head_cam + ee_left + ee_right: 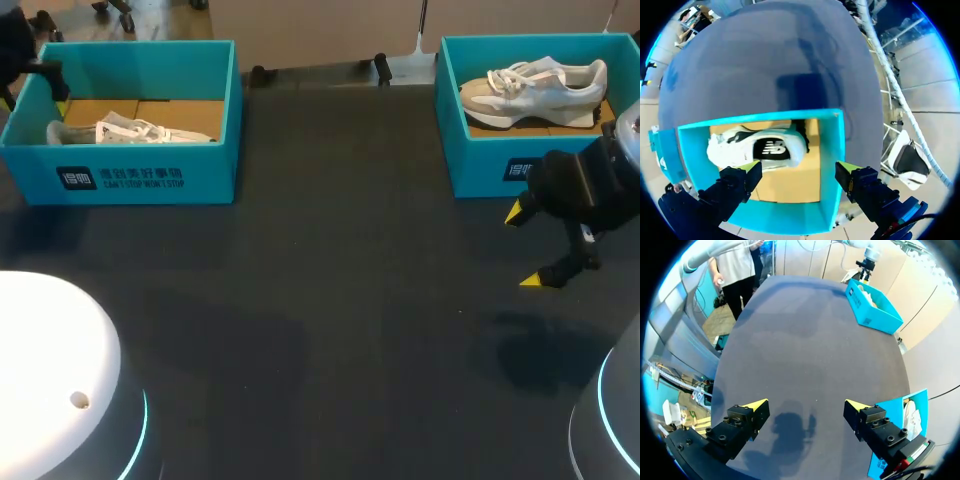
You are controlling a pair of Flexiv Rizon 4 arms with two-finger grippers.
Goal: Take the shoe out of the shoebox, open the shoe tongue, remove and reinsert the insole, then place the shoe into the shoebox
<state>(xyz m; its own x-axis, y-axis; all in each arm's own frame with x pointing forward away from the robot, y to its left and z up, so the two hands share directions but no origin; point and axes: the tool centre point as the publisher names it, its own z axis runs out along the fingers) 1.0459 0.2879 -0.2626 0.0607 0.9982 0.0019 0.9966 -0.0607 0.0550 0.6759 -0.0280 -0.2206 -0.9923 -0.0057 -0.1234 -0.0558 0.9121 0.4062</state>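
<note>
The left gripper (799, 166) points straight down into the left shoebox (140, 180), its yellow-tipped fingers spread wide and holding nothing. In the left wrist view one fingertip sits over the edge of the white-and-black sneaker (760, 147) and the other lies close to the box's teal side wall; whether either tip touches anything cannot be told. The sneaker lies on its side on the brown cardboard floor (790, 182) of the box, near one long wall. The left arm (15, 50) comes in over the far left corner of the table (330, 300) and ends above the outer end of that box. The right gripper (523, 247) hangs over bare tabletop just in front of the right shoebox (480, 165), its fingers turned toward the middle of the table and tilted downward. They are also wide apart and empty. A soft shadow (540, 350) falls on the dark surface near it. The right arm (600, 185) enters from the right edge and crosses the front corner of the right shoebox. Inside that box a beige-and-white sneaker (535, 85) rests on its sole on cardboard, its toe toward the table's middle. The two teal boxes stand well apart along the far edge of the table.
</note>
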